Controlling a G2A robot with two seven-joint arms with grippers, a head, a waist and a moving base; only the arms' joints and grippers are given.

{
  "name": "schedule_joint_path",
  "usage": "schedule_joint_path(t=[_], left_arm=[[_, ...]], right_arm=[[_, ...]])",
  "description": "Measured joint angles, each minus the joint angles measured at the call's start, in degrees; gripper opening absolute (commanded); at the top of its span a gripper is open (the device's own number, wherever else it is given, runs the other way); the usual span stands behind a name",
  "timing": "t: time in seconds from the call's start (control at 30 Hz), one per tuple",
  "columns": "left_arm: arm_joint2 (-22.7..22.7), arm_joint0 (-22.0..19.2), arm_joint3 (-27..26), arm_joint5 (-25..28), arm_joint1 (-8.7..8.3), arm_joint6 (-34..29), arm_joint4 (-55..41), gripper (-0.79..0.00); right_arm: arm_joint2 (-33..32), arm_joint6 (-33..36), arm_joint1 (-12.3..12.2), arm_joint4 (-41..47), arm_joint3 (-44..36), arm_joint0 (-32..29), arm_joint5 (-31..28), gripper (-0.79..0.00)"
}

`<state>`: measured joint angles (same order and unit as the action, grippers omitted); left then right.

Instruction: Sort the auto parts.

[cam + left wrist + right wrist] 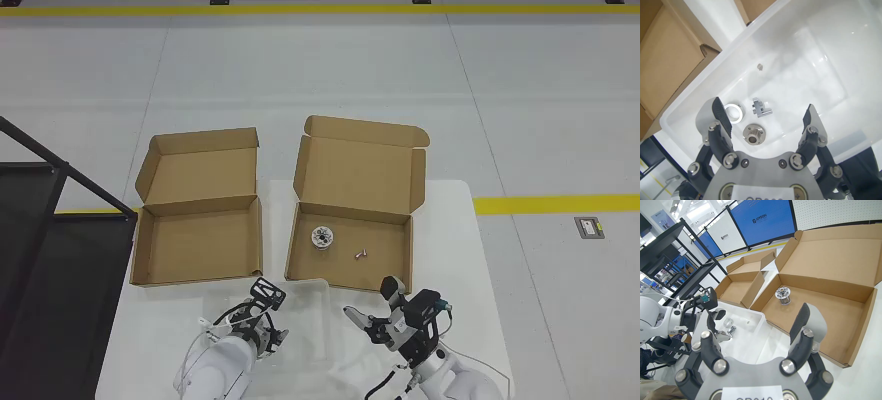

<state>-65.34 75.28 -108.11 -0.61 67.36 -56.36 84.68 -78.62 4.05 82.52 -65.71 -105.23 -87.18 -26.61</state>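
On the white surface (455, 250), two open cardboard boxes are set side by side: the left box (195, 245) and the right box (385, 250). Inside the right box, a round spoked part (322, 237) and a small screw (360, 254) are seen near each other, not touching. A white tray (310, 310) is placed in front of the boxes, on the robot's side. The right end effector (372, 303) is held at the tray's right end, by the near wall of the right box.

In the left wrist view, the left end effector (762, 103) is seen above the tray's corner, its jaws spread wide with nothing gripped. On the tray floor below it, a metal ring (733, 113), an angled bracket (761, 109) and a flanged hub (754, 134) are grouped close together. A tiny metal piece (760, 66) lies apart from them.

In the right wrist view, the right end effector is shown wide open and empty, above the surface between tray and right box. The spoked part is found upright on that box's floor. The left end effector is seen over the tray, beside the ring and bracket.
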Motion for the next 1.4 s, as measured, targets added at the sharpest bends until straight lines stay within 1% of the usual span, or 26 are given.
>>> schedule_joint_path(t=[0.03,0.13,0.2,0.23,0.3,0.33,0.43,0.6,0.67,0.73,0.8,0.9,0.93,0.97,1.4], left_arm=[[0.8,-0.9,1.0,-1.9,0.34,-0.6,-0.1,0.000],[2.3,-3.1,3.4,-4.5,1.05,-2.3,-1.3,-0.012],[2.8,-4.1,4.7,-6.1,1.39,-2.9,-1.2,-0.058],[3.2,-4.6,5.5,-7.3,1.61,-3.0,-0.6,-0.058],[3.8,-5.0,6.6,-9.2,1.93,-3.0,0.3,-0.062],[4.2,-5.3,7.3,-10.3,2.13,-3.0,0.8,-0.089],[4.8,-5.8,8.7,-11.8,2.56,-3.2,1.1,-0.126],[5.0,-6.5,10.3,-12.4,3.06,-3.5,1.3,-0.160],[5.1,-6.7,10.8,-12.7,3.26,-3.4,1.4,-0.197],[5.1,-6.8,11.2,-12.7,3.44,-3.2,1.5,-0.277],[5.1,-6.9,11.5,-12.6,3.58,-3.0,1.6,-0.329],[5.2,-7.0,12.0,-12.7,3.82,-2.9,2.0,-0.363],[5.2,-7.1,12.1,-12.8,3.92,-3.0,2.1,-0.400],[5.1,-7.2,12.3,-12.9,3.99,-3.1,2.2,-0.416],[5.4,-8.1,14.0,-13.7,5.05,-5.5,4.7,-0.440]], right_arm=[[0.0,0.0,0.0,0.0,0.0,0.0,0.0,0.000],[0.0,0.0,0.0,0.0,0.0,0.0,0.0,0.000],[0.0,0.0,0.0,0.0,0.0,0.0,0.0,0.000],[0.0,0.0,0.0,0.0,0.0,0.0,0.0,0.000],[0.0,0.0,0.0,0.0,0.0,0.0,0.0,0.000],[0.0,0.0,0.0,0.0,0.0,0.0,0.0,0.000],[0.0,0.0,0.0,0.0,0.0,0.0,0.0,0.000],[0.0,0.0,0.0,0.0,0.0,0.0,0.0,0.000],[0.0,0.0,0.0,0.0,0.0,0.0,0.0,0.000],[0.0,0.0,0.0,0.0,0.0,0.0,0.0,0.000],[0.0,0.0,0.0,0.0,0.0,0.0,0.0,0.000],[0.0,0.0,0.0,0.0,0.0,0.0,0.0,0.000],[0.0,0.0,0.0,0.0,0.0,0.0,0.0,0.000],[0.0,0.0,0.0,0.0,0.0,0.0,0.0,0.000],[0.0,0.0,0.0,0.0,0.0,0.0,0.0,0.000]])
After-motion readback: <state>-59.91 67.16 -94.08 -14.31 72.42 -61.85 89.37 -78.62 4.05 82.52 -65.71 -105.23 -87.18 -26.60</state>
